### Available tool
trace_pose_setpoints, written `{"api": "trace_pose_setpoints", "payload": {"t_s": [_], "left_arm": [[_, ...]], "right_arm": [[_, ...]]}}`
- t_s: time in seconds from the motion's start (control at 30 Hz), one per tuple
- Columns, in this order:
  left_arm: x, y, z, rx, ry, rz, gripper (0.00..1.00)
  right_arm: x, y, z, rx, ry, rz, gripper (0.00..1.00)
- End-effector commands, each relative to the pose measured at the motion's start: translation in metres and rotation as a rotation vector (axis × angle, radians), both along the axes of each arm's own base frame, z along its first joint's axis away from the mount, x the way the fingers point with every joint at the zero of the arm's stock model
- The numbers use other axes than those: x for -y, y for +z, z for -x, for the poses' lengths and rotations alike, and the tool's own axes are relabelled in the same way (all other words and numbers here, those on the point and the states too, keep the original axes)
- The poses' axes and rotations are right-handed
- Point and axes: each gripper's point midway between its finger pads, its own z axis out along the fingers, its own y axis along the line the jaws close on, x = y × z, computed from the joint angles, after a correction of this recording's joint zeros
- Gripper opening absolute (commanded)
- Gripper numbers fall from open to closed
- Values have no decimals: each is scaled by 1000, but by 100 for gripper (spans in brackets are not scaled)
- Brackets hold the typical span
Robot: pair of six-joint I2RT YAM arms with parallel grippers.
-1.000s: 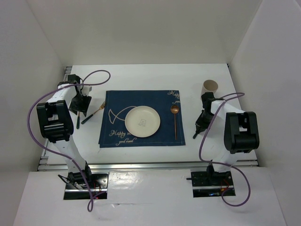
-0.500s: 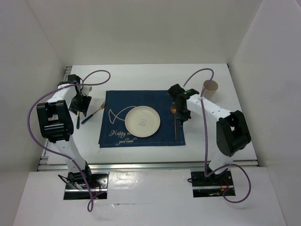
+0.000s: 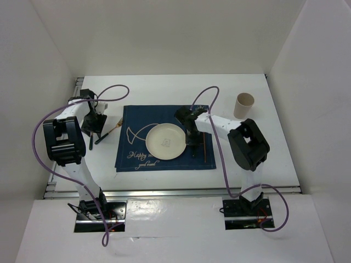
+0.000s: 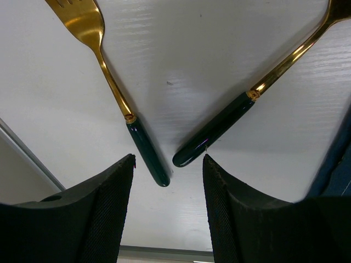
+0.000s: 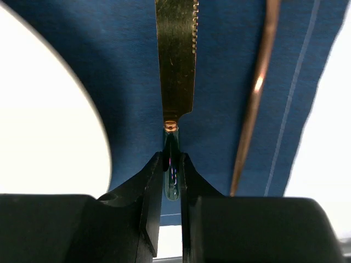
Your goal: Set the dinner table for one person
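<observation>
The white dinner table (image 3: 164, 87) bears a navy placemat (image 3: 131, 118) with a white plate (image 3: 165, 141) at its middle and a copper spoon (image 3: 204, 145) on its right. My right gripper (image 3: 192, 140) is between the plate and the spoon. In the right wrist view it (image 5: 171, 164) is shut on the dark green handle of a gold serrated knife (image 5: 176, 60), whose blade points away over the placemat (image 5: 219, 109). My left gripper (image 4: 169, 159) is open just behind two green-handled gold utensils: a fork (image 4: 109, 82) and another (image 4: 219, 126).
A tan cup (image 3: 244, 104) stands on the table to the right of the placemat. The two utensils (image 3: 104, 136) lie left of the placemat, by my left gripper (image 3: 93, 125). White walls enclose the table on three sides.
My right arm has swung left from beside the cup, across the spoon, to the gap between plate and spoon. My left arm has barely moved.
</observation>
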Motion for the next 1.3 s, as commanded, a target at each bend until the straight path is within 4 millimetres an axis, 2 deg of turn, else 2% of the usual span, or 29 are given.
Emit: {"api": "trace_pose_setpoints", "payload": {"t_s": [0.0, 0.13, 0.27, 0.43, 0.53, 0.73, 0.8, 0.97, 1.27], "left_arm": [[1, 8, 0, 20, 2, -7, 60], [1, 8, 0, 20, 2, -7, 60], [0, 8, -3, 20, 2, -7, 60], [0, 8, -3, 20, 2, -7, 60], [0, 4, -2, 11, 2, -5, 60], [0, 7, -3, 11, 2, -5, 60], [-1, 7, -2, 9, 4, -14, 60], [-1, 7, -2, 9, 4, -14, 60], [0, 9, -3, 11, 2, -5, 60]], "right_arm": [[-17, 9, -13, 53, -2, -81, 0], [-15, -6, -7, 14, -1, -62, 0], [-12, -12, 3, -22, -10, -60, 0], [-10, -6, 11, -33, -25, -77, 0], [-8, -11, 17, -53, -25, -73, 0], [-8, -9, 16, -55, -25, -72, 0], [-7, -11, 23, -70, -17, -59, 0], [-2, 0, 27, -50, -26, -66, 0], [-2, -5, 32, -65, -34, -70, 0]]}}
